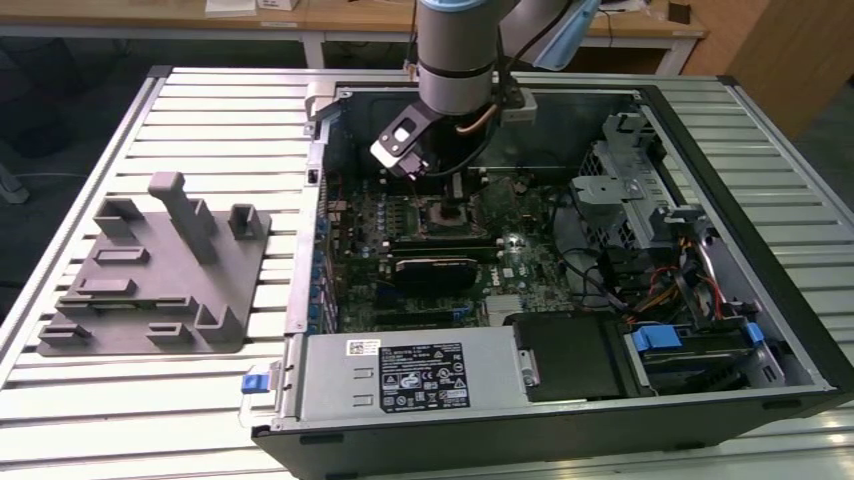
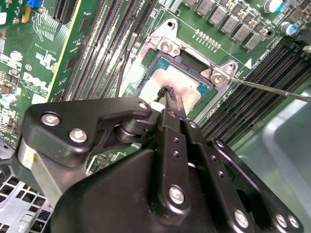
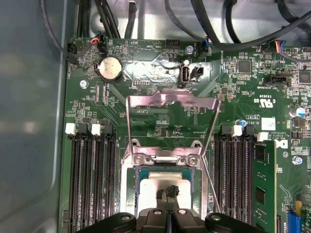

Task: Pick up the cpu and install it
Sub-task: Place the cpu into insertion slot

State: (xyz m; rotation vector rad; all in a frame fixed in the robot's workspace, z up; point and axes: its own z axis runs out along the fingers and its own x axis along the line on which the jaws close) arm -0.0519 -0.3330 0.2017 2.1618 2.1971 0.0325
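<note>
The cpu (image 3: 151, 185), a flat square with a pale silver top, lies inside the open motherboard socket (image 3: 134, 160). In the second wrist view the cpu (image 2: 182, 80) sits square within the socket frame (image 2: 167, 46). My gripper (image 3: 170, 191) is directly over the chip, its two thin black fingertips pressed together at the chip's top face. In the second wrist view the gripper (image 2: 170, 93) has its tips closed against each other, with nothing between them. In the exterior view the gripper (image 1: 451, 188) hangs low inside the computer case, above the socket (image 1: 447, 213).
The socket's metal load plate (image 3: 170, 104) stands flipped open, its thin lever (image 3: 210, 138) raised beside it. Memory slots (image 3: 92, 174) flank the socket, with one green module (image 3: 264, 184). A grey fixture with upright posts (image 1: 147, 270) lies outside the case (image 1: 747, 180). Cables and drive bays crowd the exterior view's right.
</note>
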